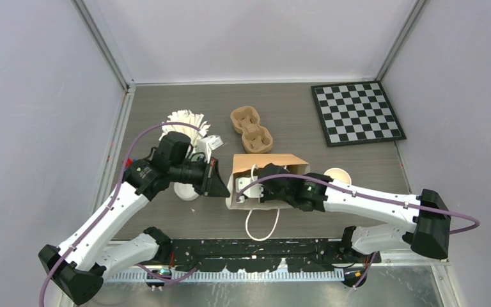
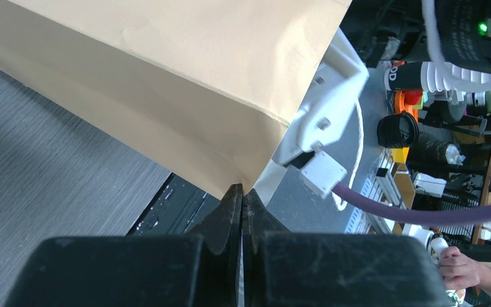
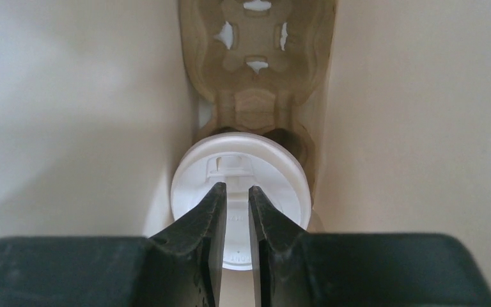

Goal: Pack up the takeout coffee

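inside the bag (image 3: 70, 128), down at its bottom, sits the coffee (image 3: 243, 160); its white lid (image 3: 275, 185) faces up and the cup fills the nearer pocket of a pulp carrier (image 3: 256, 83); the farther pocket shows its cut-out slots; the cup's brown wall is hidden under the lid; the right gripper (image 3: 236, 187) hangs straight over the lid, its jaws a narrow slit apart, with only the lid seen through the gap; whether the tips touch the lid i cannot tell; from above the coffee is hidden by that arm, which reaches down through the bag's mouth; the bag stands at the middle of the worktop (image 1: 281, 109), toward the near edge, its white cord handle (image 1: 262, 224) hanging over toward that edge; the left gripper (image 2: 241, 188) is at the bag's left side, jaws pressed together with the paper's edge pinched at their tips; just right of the bag, beside the right arm, stands an open cup (image 1: 337, 174) with a white inside; behind the bag, toward the far edge, lies a second carrier (image 1: 252, 130); a checkerboard (image 1: 357, 114) fills the far right corner; toward the far left lies a white fanned bundle (image 1: 185, 123), too blurred to name; another white thing (image 1: 188, 192) sits half under the left arm.
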Available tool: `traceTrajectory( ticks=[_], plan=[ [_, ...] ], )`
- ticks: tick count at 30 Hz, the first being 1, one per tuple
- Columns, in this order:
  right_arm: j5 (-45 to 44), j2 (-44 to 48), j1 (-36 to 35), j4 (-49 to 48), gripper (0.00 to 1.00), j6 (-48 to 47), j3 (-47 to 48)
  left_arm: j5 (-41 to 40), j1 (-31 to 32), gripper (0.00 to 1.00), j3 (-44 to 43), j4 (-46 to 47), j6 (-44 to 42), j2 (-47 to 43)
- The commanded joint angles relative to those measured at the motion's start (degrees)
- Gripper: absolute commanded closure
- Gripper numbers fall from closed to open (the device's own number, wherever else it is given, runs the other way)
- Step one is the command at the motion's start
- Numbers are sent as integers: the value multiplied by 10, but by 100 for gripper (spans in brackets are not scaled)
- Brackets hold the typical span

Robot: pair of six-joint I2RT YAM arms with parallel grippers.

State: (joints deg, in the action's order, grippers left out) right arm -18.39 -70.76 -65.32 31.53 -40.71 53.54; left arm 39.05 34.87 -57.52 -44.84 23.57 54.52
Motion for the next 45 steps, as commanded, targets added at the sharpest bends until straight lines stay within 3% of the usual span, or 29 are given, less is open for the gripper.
traceTrajectory(
  ticks=[1, 45],
  plan=[
    [-18, 3, 22, -55, 76, -8, -18, 16, 2, 100, -24, -6, -4, -8],
    [-102, -23, 63, -131, 76, 25, -58, 27, 3, 100, -18, -7, -3, -13]
  ],
)
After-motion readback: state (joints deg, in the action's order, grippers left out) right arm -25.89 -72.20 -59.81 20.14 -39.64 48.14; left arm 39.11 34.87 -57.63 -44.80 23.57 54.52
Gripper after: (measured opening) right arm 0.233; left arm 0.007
